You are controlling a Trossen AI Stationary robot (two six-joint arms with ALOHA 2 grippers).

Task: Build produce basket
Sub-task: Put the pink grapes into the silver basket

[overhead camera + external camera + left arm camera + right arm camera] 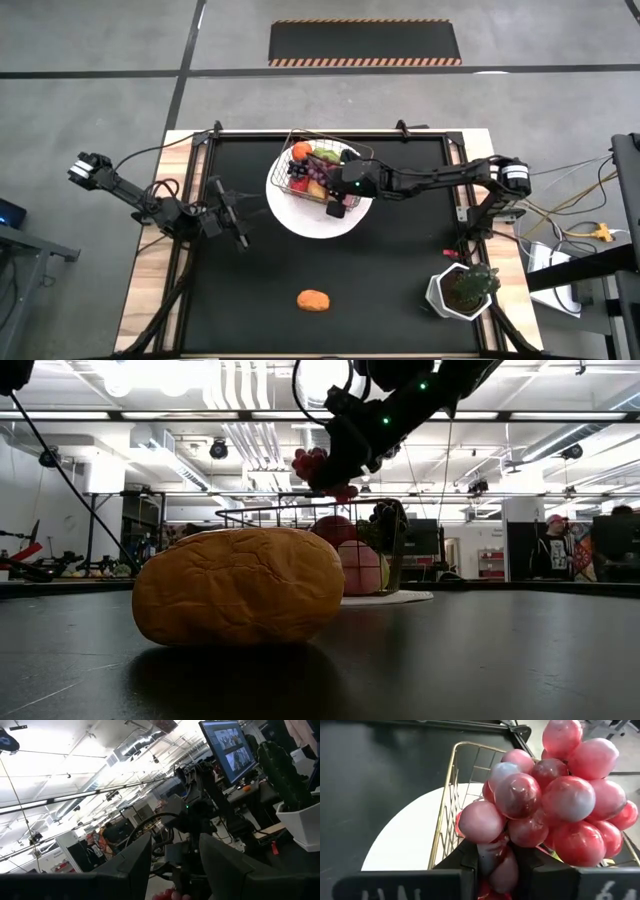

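We see a round white plate (300,222) toward the back of a black table mat (380,260), its rim showing in the low view as a thin pale edge (400,598). A white hexagonal pot (445,298) with a green plant (472,282) stands at the mat's front right corner. Beyond the table, a black floor mat with striped edges (365,42) lies on the grey floor. In the room behind, a person in a red cap (553,548) stands near desks, and a lit monitor (227,745) glows under bright ceiling lights.
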